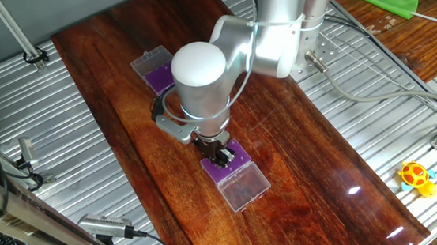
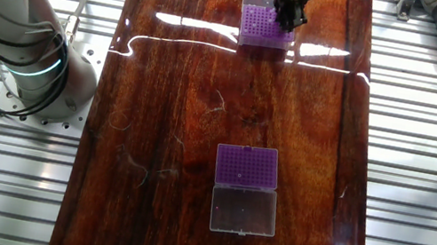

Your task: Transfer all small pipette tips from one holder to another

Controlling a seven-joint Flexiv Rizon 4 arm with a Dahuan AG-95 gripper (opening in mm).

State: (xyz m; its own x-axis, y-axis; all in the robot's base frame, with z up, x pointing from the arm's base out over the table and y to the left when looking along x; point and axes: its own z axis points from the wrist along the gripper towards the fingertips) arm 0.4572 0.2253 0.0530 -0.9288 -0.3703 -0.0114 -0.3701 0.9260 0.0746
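Gripper (image 2: 290, 13) is hanging straight over the purple tip holder (image 2: 264, 30) at one end of the counter (image 2: 175, 115), its jaws pointing down onto the small pipette tips, jaw width indiscernible; second holder (image 2: 248, 166) is lying well apart along the counter's long axis.

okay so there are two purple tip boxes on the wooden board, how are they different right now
The gripper is down at the box under the arm, partly covering it in both views; the other box stands alone with nothing near it. The other box's clear lid lies fully in sight, flat on the wooden board; the lid of the box under the arm shows in both fixed views. Both have purple inserts with a grid of holes and open clear lids.
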